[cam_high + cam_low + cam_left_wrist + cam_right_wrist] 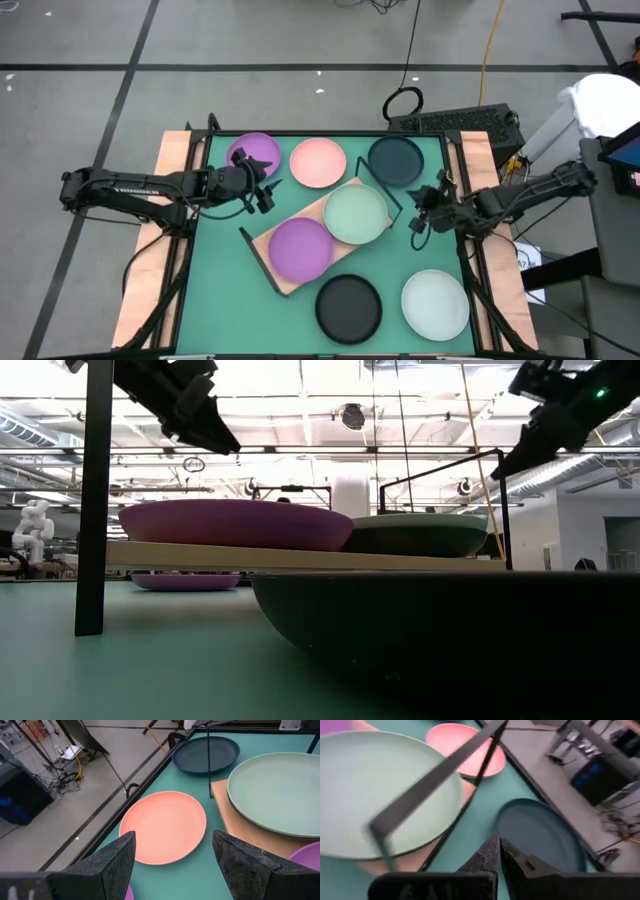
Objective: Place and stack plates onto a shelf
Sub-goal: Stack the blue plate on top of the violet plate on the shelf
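I have the left gripper with its fingers spread wide and nothing between them, hovering over the near edge of the round matte purple plate at the table's back left. The left arm reaches in level from the left side. Its wrist view looks past both fingers to the round pink plate on the green tabletop.

At centre, the light wooden shelf board with black wire ends lies diagonally, carrying a second purple plate and a pale mint plate side by side.

The right gripper is clenched shut, empty, raised just beside the shelf's right end, near the dark teal plate. The right arm enters from the right.
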`<state>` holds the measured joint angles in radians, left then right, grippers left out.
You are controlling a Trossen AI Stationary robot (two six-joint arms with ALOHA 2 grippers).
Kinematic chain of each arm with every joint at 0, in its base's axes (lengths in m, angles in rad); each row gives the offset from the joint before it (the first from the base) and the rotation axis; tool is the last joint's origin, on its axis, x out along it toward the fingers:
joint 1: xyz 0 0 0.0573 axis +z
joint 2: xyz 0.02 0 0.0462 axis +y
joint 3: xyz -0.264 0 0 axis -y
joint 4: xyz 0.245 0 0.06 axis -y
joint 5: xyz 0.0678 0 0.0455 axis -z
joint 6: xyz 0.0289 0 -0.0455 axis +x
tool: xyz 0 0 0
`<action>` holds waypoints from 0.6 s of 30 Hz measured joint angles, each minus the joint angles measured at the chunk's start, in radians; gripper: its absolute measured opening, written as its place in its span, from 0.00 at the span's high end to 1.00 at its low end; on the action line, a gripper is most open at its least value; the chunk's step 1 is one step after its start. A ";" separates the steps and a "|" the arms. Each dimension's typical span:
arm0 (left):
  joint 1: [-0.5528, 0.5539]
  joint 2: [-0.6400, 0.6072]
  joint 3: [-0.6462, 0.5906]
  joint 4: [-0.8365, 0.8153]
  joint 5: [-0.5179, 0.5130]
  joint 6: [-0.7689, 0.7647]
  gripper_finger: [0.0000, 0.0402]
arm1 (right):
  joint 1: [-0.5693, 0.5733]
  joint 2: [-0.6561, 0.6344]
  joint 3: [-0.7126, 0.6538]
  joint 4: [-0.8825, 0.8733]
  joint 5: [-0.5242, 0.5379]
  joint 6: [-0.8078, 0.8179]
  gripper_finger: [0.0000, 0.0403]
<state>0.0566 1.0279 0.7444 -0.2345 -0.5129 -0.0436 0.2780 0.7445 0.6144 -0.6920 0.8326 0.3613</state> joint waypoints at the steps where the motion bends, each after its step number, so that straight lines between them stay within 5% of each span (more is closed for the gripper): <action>1: 0.000 0.000 0.000 0.000 0.000 0.006 0.33 | -0.020 0.000 -0.013 0.026 0.002 -0.024 1.00; 6: 0.000 0.000 0.000 0.000 0.028 0.013 0.33 | -0.127 0.000 -0.059 0.087 -0.007 -0.122 1.00; 18: 0.000 0.000 0.000 0.000 0.052 0.014 0.33 | -0.415 0.000 -0.085 0.240 -0.316 -0.459 1.00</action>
<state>0.0566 1.0279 0.7444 -0.2344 -0.4606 -0.0295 -0.1374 0.7448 0.5297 -0.4519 0.5164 -0.0981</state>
